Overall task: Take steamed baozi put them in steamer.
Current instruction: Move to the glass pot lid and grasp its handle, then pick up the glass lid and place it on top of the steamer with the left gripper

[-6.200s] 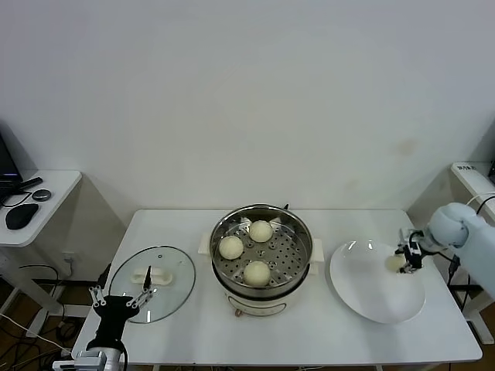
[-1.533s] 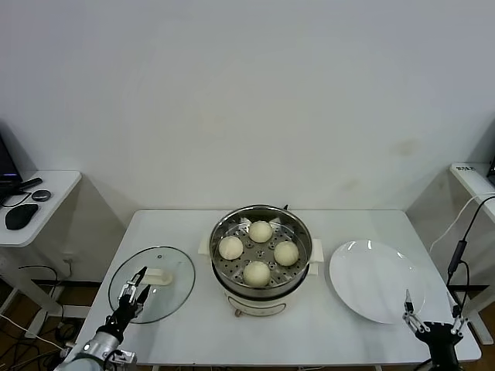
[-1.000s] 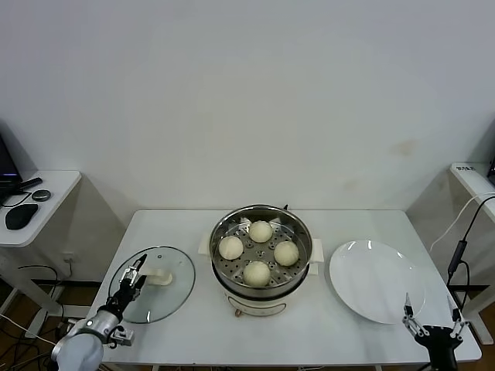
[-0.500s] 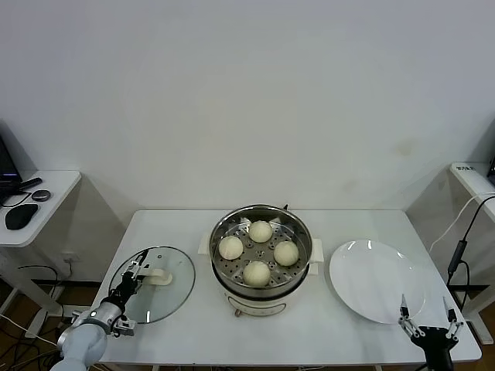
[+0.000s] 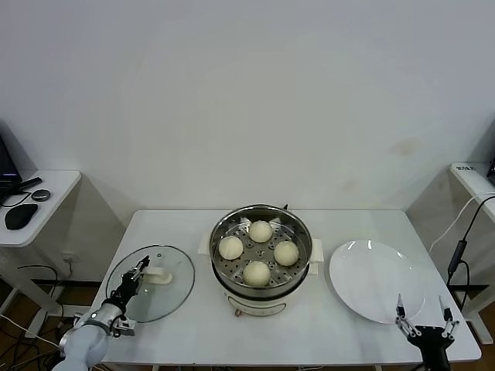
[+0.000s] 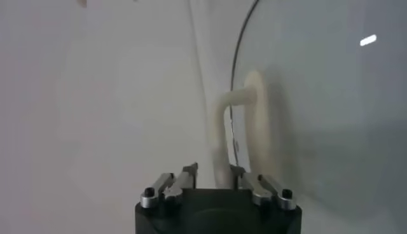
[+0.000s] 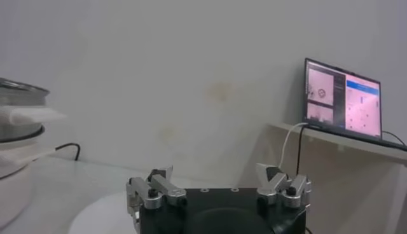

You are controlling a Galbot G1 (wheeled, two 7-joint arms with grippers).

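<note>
Closing in on the lid handle [image 6: 254, 121], your left gripper [image 5: 134, 276] sits low over the near-left edge of the lid [image 5: 174, 290]. Its fingers [image 6: 188, 177] are apart, one on either side of the white handle, not yet touching it as far as the wrist view shows. The right gripper [image 5: 421, 319] is parked at the table's front right corner, just past the near rim of the plate [image 5: 363, 263], fingers spread and empty.

All four baozi [image 5: 257, 272] lie on the perforated floor of the steamer [image 5: 298, 224]; the plate is bare. Judgement: loading is done, and the step in hand looks like fetching the lid. Next move calls for finishing the close on the handle, then a level lift clear of the table [image 5: 325, 325].

Against the earliest frame: three baozi in the steamer then, the fourth held by the right gripper over the plate; now four in. The right arm has withdrawn to the corner. The left gripper, then short of the lid's near edge, has crept up to the handle over the last frames.
</note>
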